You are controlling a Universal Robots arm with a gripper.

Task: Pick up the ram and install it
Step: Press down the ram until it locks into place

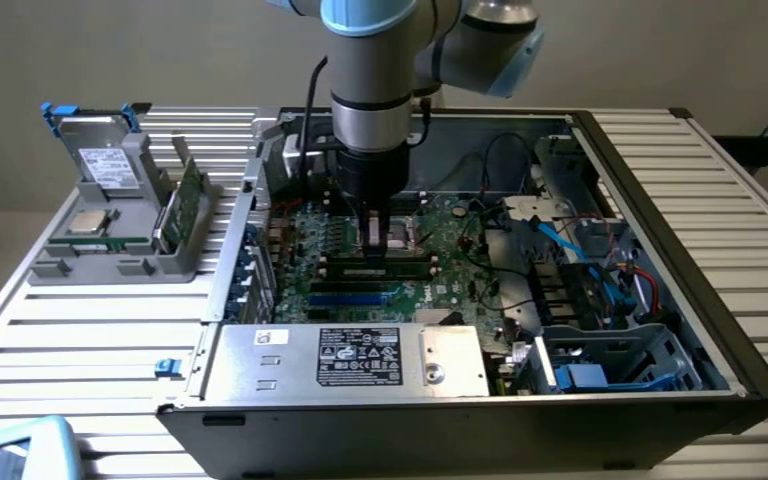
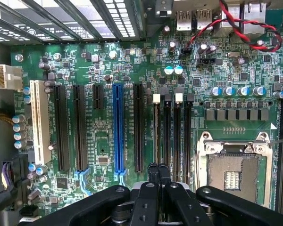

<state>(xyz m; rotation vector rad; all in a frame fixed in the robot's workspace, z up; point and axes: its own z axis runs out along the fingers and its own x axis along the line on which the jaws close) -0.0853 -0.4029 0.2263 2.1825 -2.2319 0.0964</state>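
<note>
From my console, at the exterior view's left, a grey plastic parts rack [image 1: 117,262] holds a thin green circuit-board expansion card [image 1: 189,203] standing on edge, well apart from the arm. Further right, my black gripper [image 1: 376,243] hangs inside the open black computer case [image 1: 704,330], jaws closed on nothing, just above the green motherboard [image 2: 104,122].

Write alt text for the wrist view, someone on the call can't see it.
The shut gripper hangs close above the green motherboard, its fingertips pressed together over the end of the memory slots. Beside those slots sits an empty processor socket; on the other side run black expansion slots, one blue slot and one white slot.
</note>
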